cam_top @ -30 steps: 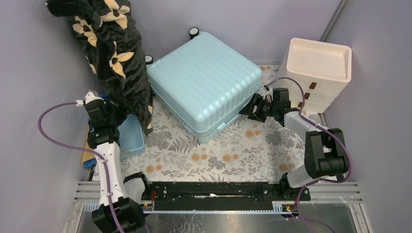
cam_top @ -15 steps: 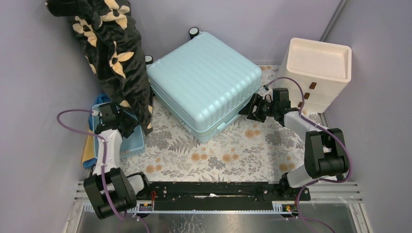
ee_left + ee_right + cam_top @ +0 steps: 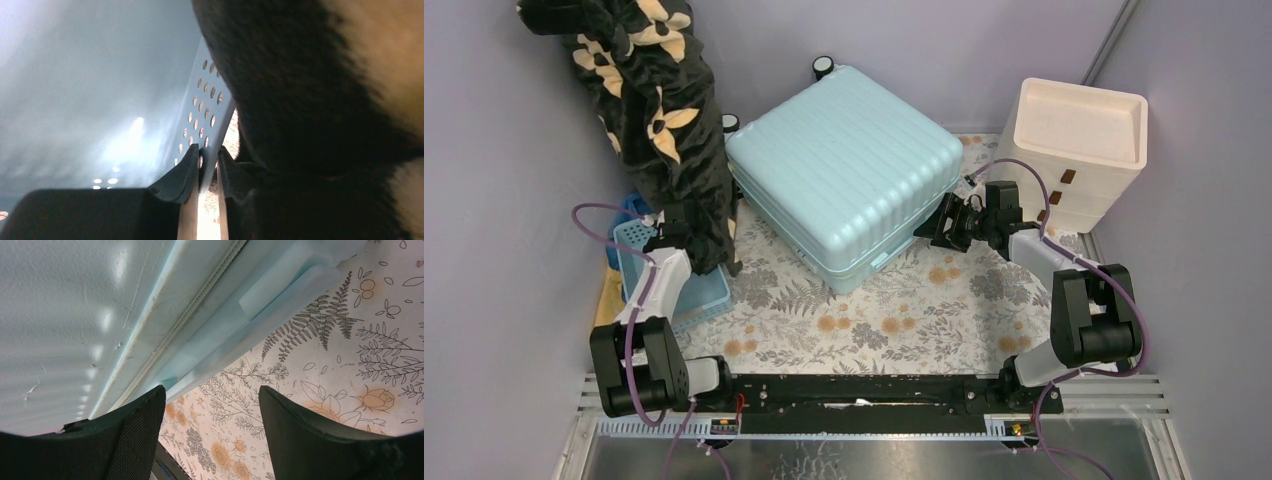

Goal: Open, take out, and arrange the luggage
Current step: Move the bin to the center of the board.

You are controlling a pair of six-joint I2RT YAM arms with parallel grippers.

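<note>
My left gripper (image 3: 207, 166) pinched on the wall of the blue basket (image 3: 206, 115), black floral blanket (image 3: 310, 90) alongside, my right gripper (image 3: 212, 415) spread and empty beside the closed aqua suitcase (image 3: 65, 315)

Plain lavender walls (image 3: 1024, 50) enclose the scene at left, rear and right. The surface (image 3: 904, 320) carries a pale floral and fern print. A cream drawer unit (image 3: 1079, 150) stands at upper right, against the wall. Lighting is even and diffuse.

Perforated pale-blue basket wall (image 3: 207, 120) tight between dark jaws, black fuzzy fabric (image 3: 310, 90) close at right.
</note>
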